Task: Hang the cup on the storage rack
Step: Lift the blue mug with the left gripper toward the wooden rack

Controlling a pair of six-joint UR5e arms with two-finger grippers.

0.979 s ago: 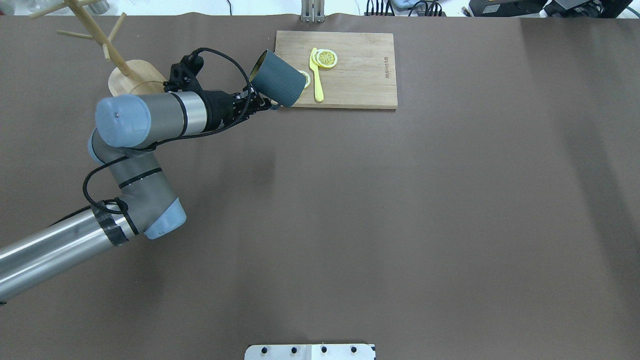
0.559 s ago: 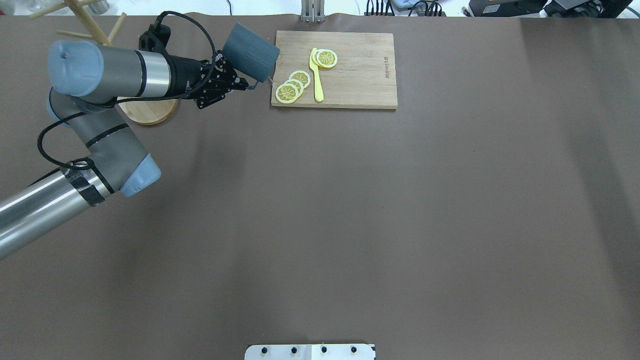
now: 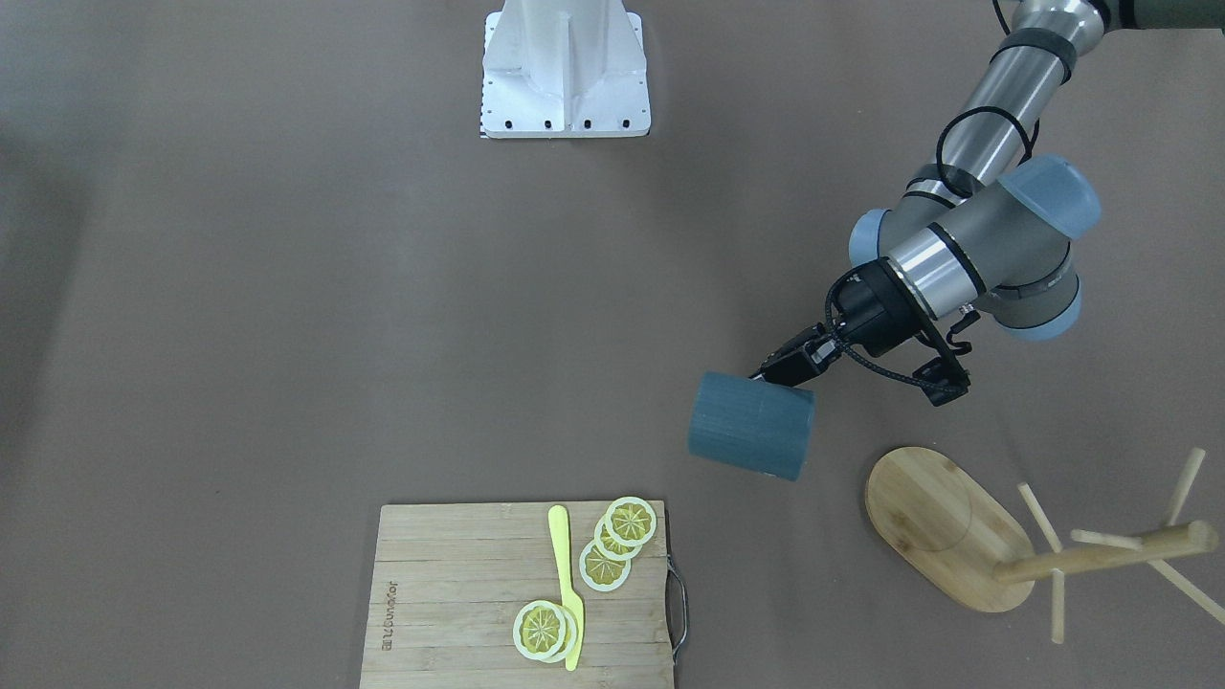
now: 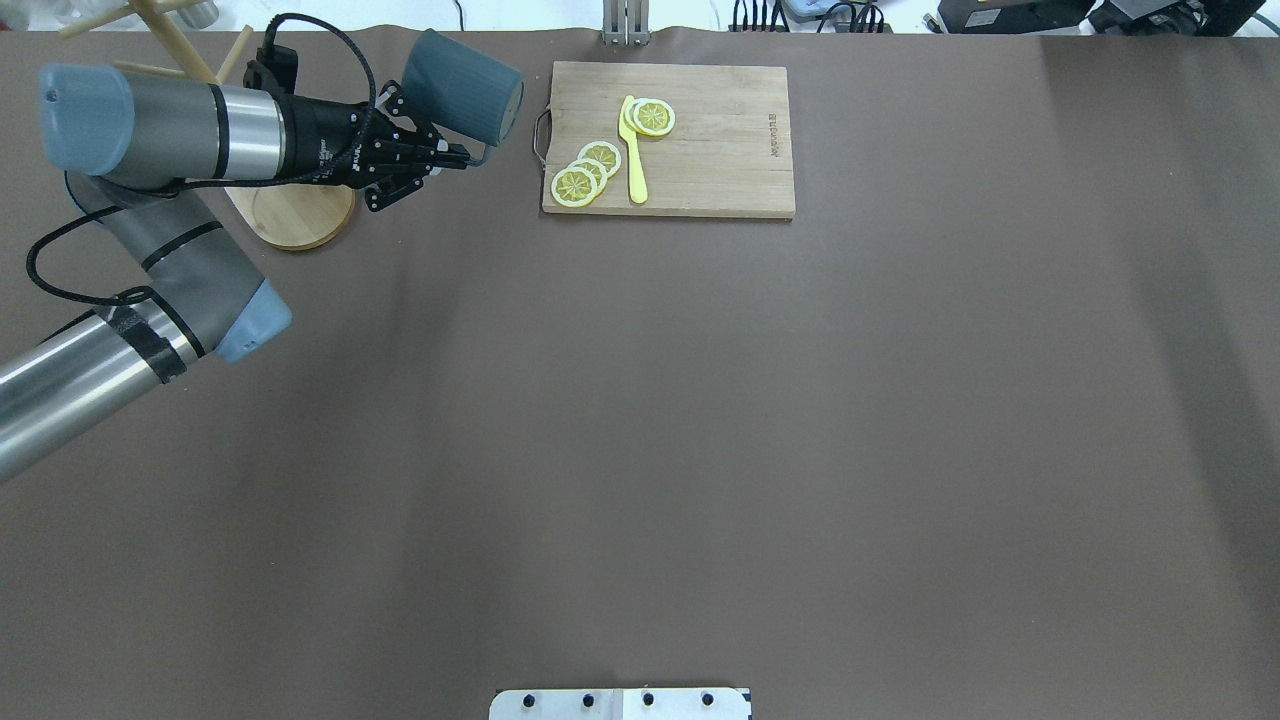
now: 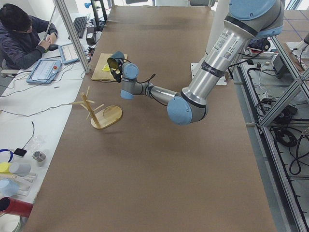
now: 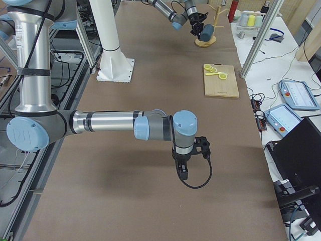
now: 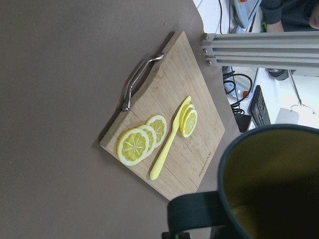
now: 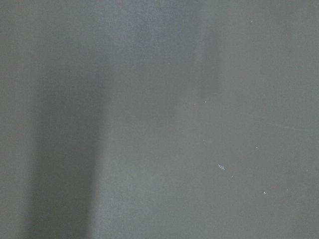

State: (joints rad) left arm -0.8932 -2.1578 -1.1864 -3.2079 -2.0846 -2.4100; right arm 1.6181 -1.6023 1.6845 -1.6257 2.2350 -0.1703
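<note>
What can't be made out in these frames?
- Right gripper: exterior right view only.
- Rack: overhead, top pegs cut by the edge, lower post behind the left arm.
- Cup: left wrist view, cut by the frame; the left gripper barely shows there.

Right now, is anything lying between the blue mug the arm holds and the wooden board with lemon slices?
No. The front-facing view shows only bare brown table between the cup and the cutting board, whose metal handle faces that gap.
</note>
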